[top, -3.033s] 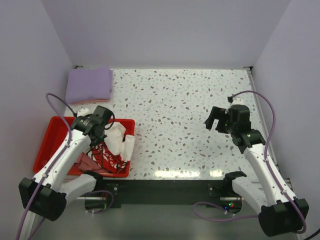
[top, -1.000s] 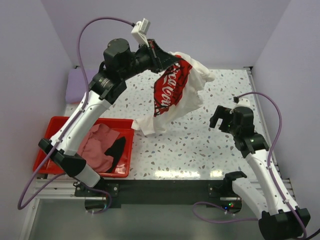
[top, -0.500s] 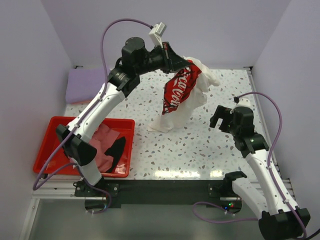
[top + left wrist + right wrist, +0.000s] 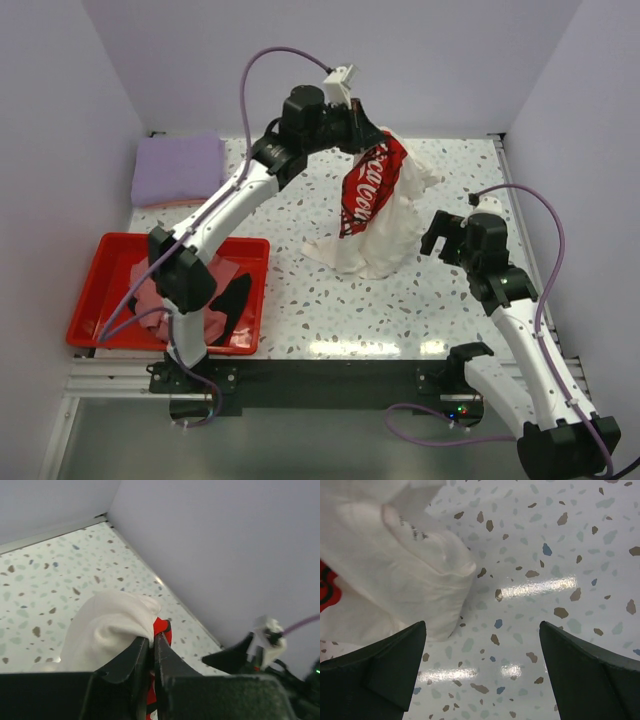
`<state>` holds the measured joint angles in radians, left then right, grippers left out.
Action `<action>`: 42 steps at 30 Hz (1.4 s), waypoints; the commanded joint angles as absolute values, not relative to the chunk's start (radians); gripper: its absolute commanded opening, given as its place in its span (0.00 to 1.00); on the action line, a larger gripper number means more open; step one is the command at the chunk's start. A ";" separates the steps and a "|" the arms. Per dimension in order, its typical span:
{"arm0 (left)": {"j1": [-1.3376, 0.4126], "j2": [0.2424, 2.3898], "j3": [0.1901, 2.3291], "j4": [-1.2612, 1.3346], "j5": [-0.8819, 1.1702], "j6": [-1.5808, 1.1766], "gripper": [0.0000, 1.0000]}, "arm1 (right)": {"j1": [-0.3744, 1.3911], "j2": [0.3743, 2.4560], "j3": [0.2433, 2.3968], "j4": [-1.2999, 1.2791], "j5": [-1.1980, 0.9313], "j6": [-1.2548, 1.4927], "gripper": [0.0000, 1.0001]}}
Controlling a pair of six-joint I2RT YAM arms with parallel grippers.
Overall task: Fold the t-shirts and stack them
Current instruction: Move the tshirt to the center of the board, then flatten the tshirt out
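Item: cream-white t-shirt, hanging over the far-right part of the bench with its hem on the surface, held by my left gripper, jaws clamped on a bunched fold; right gripper just beside it, jaws apart; risk I judge: the thin pinch slips and the shirt drops crumpled.

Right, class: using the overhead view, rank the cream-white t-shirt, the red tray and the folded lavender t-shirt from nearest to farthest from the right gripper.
Measured from the right gripper:
1. cream-white t-shirt: nearest, hanging just to its left.
2. red tray: across on the left side, towards the near edge.
3. lavender t-shirt: farthest, folded in the far-left corner.
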<state>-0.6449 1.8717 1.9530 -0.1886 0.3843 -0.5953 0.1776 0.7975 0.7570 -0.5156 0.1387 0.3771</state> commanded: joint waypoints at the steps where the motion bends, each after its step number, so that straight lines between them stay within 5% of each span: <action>1: -0.640 2.023 2.064 -0.265 0.184 -0.419 0.14 | 0.175 0.799 0.758 -0.497 0.158 0.387 0.99; 6: -0.577 2.262 2.227 -0.411 -0.027 -0.364 0.26 | 0.176 0.804 0.762 -0.499 0.164 0.385 0.99; 7: -0.560 2.287 2.282 -0.460 -0.026 -0.386 0.51 | 0.178 0.805 0.759 -0.497 0.164 0.384 0.99; 10: -0.499 2.290 2.261 -0.489 0.038 -0.425 1.00 | 0.175 0.816 0.758 -0.494 0.160 0.385 0.99; 25: -0.563 1.554 1.182 -0.230 -0.138 -0.544 1.00 | 0.176 0.925 0.779 -0.497 0.129 0.387 0.99; 29: -0.603 1.551 1.118 -0.245 -0.115 -0.571 1.00 | 0.176 0.917 0.769 -0.485 0.112 0.383 0.99; 36: -0.630 1.679 1.089 -0.235 -0.075 -0.612 0.75 | 0.175 0.928 0.765 -0.485 0.098 0.382 0.99; 42: -0.632 1.775 1.115 -0.204 -0.045 -0.621 0.66 | 0.176 0.920 0.761 -0.482 0.092 0.380 0.99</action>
